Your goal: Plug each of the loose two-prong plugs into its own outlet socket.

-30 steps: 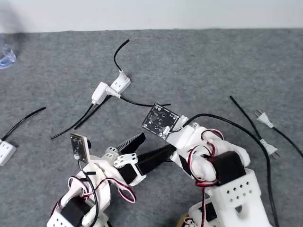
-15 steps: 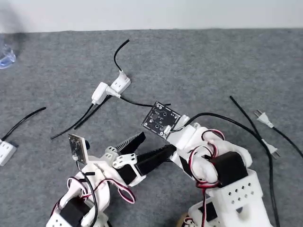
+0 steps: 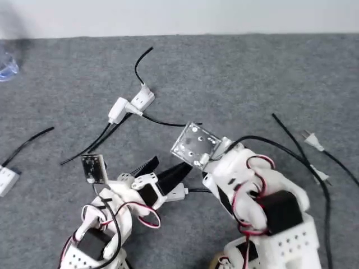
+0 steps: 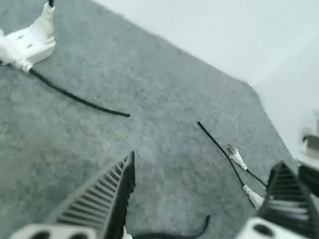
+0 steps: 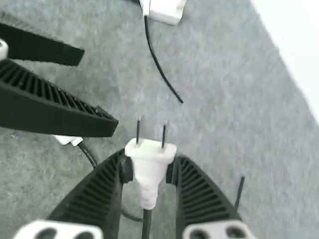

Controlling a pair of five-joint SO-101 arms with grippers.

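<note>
the right gripper (image 5: 148, 167) sits near 6 o'clock on the grey carpeted table (image 3: 252, 84), its ribbed black jaws closed tight on the body of a white two-prong plug (image 5: 149, 152). the plug is held clear of the carpet, its two metal prongs pointing away toward 11 o'clock and its black cord trailing back between the jaws. the left gripper (image 4: 206, 162) is just beside it at 7 o'clock, jaws spread wide with nothing between them. a small white outlet socket (image 3: 176, 193) lies on the carpet just under its fingers (image 5: 50, 107). at 11 o'clock a white outlet socket (image 3: 143, 98) and a second white plug (image 3: 119, 110) lie end to end, touching. two loose white plugs (image 3: 313, 141) lie at 3 o'clock, and another white socket block (image 3: 5, 180) at 9 o'clock.
</note>
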